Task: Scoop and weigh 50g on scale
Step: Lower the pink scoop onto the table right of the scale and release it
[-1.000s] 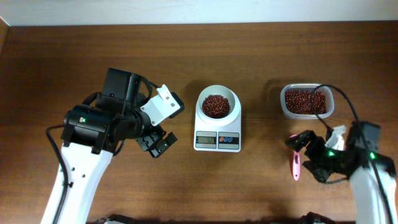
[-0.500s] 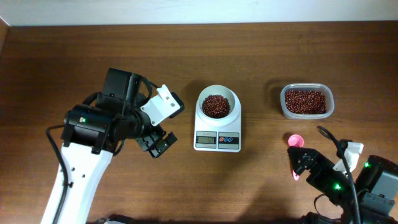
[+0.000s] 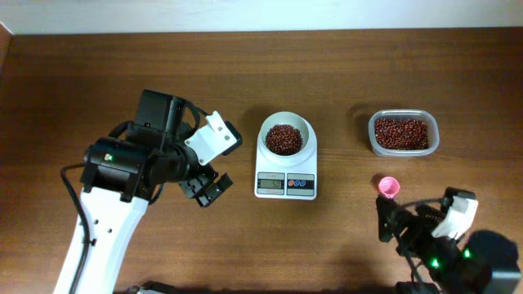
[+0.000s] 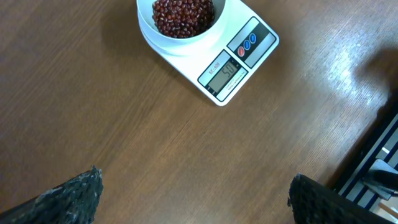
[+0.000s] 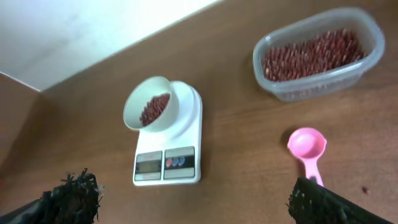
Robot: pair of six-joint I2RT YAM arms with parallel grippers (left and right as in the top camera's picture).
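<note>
Right arm (image 3: 467, 255) withdrawn; scoop (image 3: 389, 186), scale (image 3: 286, 184) on wood table (image 3: 327, 245); white wall (image 3: 261, 12).

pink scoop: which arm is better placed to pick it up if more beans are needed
Right. The open right gripper is held well above the pink scoop; the left gripper is on the scale's far side.

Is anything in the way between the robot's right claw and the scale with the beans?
No, nothing visible. Only bare wooden table lies between the open right gripper and the scale holding the beans. The pink scoop lies off to one side.
</note>
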